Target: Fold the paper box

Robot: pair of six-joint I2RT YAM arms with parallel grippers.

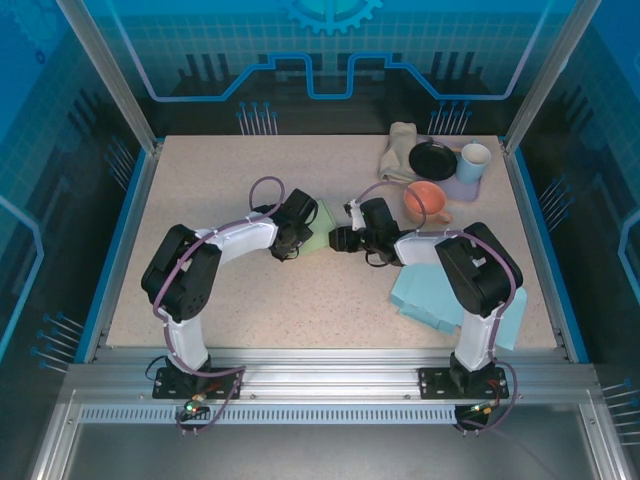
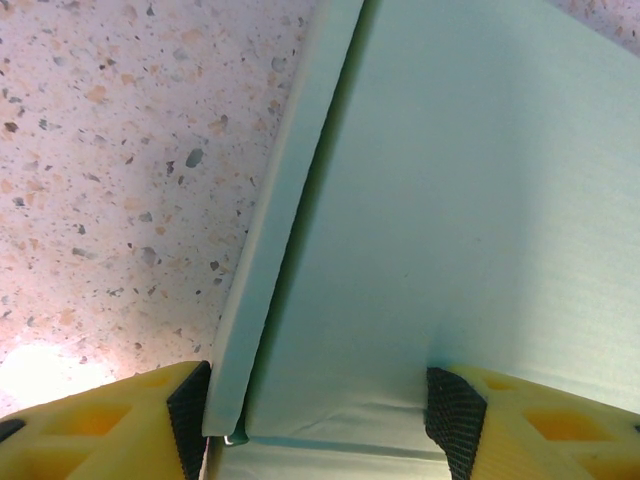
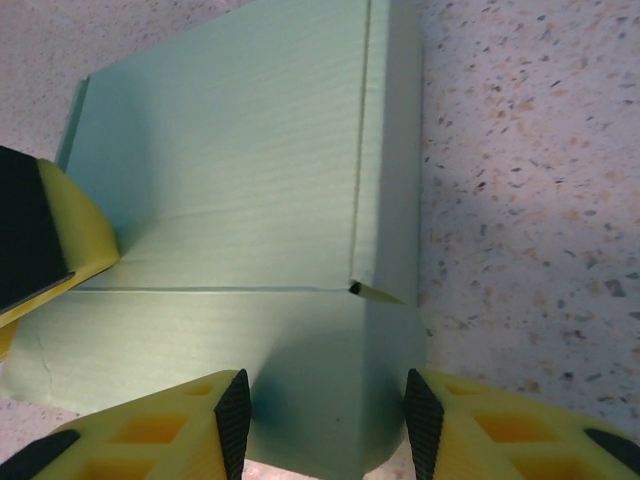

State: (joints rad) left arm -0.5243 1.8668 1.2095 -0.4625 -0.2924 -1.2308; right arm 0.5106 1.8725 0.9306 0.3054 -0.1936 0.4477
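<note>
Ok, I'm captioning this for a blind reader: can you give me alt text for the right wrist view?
A pale green paper box, creased and partly folded, lies on a speckled table. The right gripper straddles its near flap with yellow, black-padded fingers, and another yellow finger reaches in from the left.

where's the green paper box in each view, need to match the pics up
top external: green paper box near the centre of the speckled tabletop.
left wrist: centre and right, running to the top edge.
right wrist: centre and left, down to the bottom edge.
shared landmark: that speckled tabletop beside the box.
</note>
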